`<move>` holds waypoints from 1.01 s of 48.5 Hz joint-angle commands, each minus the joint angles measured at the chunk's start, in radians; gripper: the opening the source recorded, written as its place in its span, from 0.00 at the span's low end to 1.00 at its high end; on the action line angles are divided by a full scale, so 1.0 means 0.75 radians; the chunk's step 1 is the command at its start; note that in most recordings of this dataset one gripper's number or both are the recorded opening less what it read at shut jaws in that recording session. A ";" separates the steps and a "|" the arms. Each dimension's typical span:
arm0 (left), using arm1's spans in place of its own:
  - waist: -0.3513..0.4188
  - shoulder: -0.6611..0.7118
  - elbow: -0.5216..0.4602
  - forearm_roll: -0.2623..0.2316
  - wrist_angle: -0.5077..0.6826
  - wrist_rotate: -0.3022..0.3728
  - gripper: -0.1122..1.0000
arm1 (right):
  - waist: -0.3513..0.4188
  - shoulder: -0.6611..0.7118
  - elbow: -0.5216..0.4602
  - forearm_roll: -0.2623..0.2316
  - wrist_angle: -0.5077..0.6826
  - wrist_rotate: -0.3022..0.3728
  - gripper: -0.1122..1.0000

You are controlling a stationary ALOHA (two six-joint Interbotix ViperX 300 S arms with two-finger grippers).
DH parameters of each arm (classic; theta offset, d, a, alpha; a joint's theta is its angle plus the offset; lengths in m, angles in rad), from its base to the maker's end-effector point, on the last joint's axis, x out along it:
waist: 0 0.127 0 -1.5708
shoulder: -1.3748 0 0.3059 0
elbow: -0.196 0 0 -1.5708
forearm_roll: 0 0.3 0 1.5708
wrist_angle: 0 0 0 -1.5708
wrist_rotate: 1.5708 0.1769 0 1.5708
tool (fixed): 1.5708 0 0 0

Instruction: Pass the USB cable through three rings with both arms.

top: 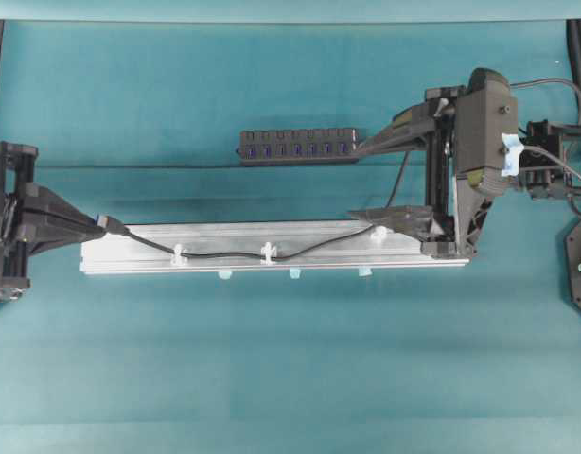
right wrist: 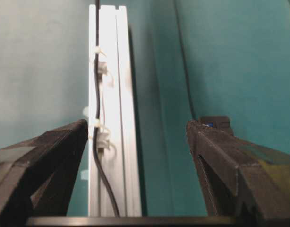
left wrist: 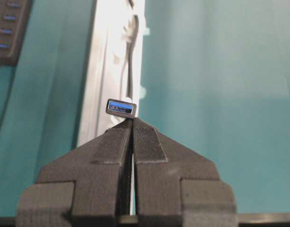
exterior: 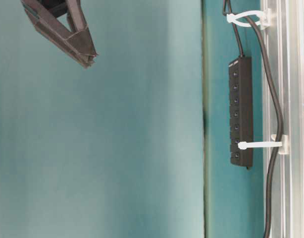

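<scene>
**A:** What's the landmark here?

**B:** The long silver aluminium rail (top: 272, 248), a ribbed, grooved extrusion lying flat on the smooth teal table cloth (top: 290, 369). Everything else I place against it.

**A:** And the cable?

**B:** The thin, glossy black USB cable (top: 224, 254) runs along the top of the rail. It passes through the small white translucent plastic loop clip (top: 180, 253) near the rail's left end and through the matching middle clip (top: 268, 252). The third clip (top: 378, 233), near the rail's right end, has the cable through it too.

**A:** Where is the plug?

**B:** Just off the rail's left end, pinched in the left gripper (left wrist: 132, 124). Its matt black ribbed finger pads (left wrist: 147, 144) are pressed together on the cable right behind the rectangular metal-rimmed plug (left wrist: 121, 107) (blue tongue inside, facing the wrist camera).

**A:** The right one?

**B:** The right gripper (right wrist: 135, 137), a black triangular open frame, stands apart over the rail's right end, holding nothing.

**A:** Anything else?

**B:** A black oblong multi-port hub (top: 298, 147) with a row of blue-lit sockets, lying beyond the rail and parallel to it.
</scene>
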 commanded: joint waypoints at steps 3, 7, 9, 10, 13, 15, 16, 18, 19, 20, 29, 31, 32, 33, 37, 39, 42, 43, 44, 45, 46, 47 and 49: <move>0.004 -0.002 -0.039 0.002 -0.012 0.000 0.11 | -0.002 0.002 -0.012 0.004 -0.008 0.006 0.53; 0.004 -0.002 -0.045 0.002 -0.012 0.000 0.11 | -0.002 0.006 -0.010 0.004 -0.010 0.006 0.53; 0.004 -0.002 -0.045 0.002 -0.012 0.000 0.11 | -0.002 0.006 -0.012 0.004 -0.010 0.006 0.53; 0.004 -0.002 -0.045 0.002 -0.012 0.000 0.11 | 0.000 0.008 -0.012 0.004 -0.010 0.006 0.53; 0.004 -0.002 -0.045 0.002 -0.012 0.000 0.11 | -0.002 0.008 -0.012 0.004 -0.010 0.006 0.53; 0.004 -0.004 -0.045 0.002 -0.012 0.000 0.11 | -0.002 0.010 -0.012 0.004 -0.010 0.006 0.53; 0.004 -0.002 -0.045 0.002 -0.012 0.000 0.11 | -0.002 0.010 -0.012 0.004 -0.010 0.006 0.53; 0.006 -0.002 -0.045 0.002 -0.012 0.000 0.11 | -0.002 0.010 -0.012 0.004 -0.010 0.006 0.53; 0.008 -0.002 -0.045 0.002 -0.012 0.000 0.11 | -0.002 0.010 -0.012 0.004 -0.010 0.006 0.53; 0.010 -0.002 -0.045 0.002 -0.012 -0.002 0.11 | -0.002 0.012 -0.012 0.004 -0.010 0.006 0.53; 0.041 0.004 -0.045 0.002 -0.012 -0.002 0.12 | -0.002 0.016 -0.012 0.004 -0.012 0.006 0.53; 0.049 0.006 -0.045 0.002 -0.012 -0.002 0.13 | -0.002 0.016 -0.012 0.004 -0.012 0.006 0.53; 0.051 0.006 -0.043 0.002 -0.012 -0.002 0.14 | -0.002 0.016 -0.012 0.004 -0.010 0.006 0.53; 0.055 0.006 -0.043 0.002 -0.012 -0.002 0.15 | -0.004 0.018 -0.012 0.004 -0.012 0.006 0.53; 0.061 0.006 -0.039 0.002 -0.012 -0.002 0.23 | -0.006 0.022 -0.012 0.004 -0.014 0.006 0.53; 0.061 0.008 -0.039 0.002 -0.012 -0.002 0.30 | -0.008 0.025 -0.012 0.004 -0.016 0.006 0.53; 0.061 0.008 -0.037 0.000 -0.012 -0.004 0.42 | -0.010 0.027 -0.012 0.004 -0.022 0.006 0.53; 0.061 0.008 -0.035 0.002 -0.012 -0.004 0.45 | -0.010 0.029 -0.012 0.004 -0.025 0.006 0.53; 0.061 0.010 -0.035 0.002 -0.012 -0.004 0.49 | -0.010 0.029 -0.012 0.004 -0.027 0.006 0.53; 0.061 0.014 -0.035 0.002 -0.012 -0.008 0.52 | -0.010 0.031 -0.012 0.006 -0.029 0.006 0.53; 0.061 0.018 -0.035 0.000 -0.012 -0.014 0.56 | -0.012 0.031 -0.012 0.004 -0.031 0.006 0.53; 0.061 0.022 -0.035 0.000 -0.012 -0.020 0.59 | -0.012 0.031 -0.012 0.004 -0.035 0.006 0.53; 0.061 0.033 -0.035 0.002 -0.012 -0.035 0.63 | -0.012 0.031 -0.012 0.004 -0.039 0.006 0.53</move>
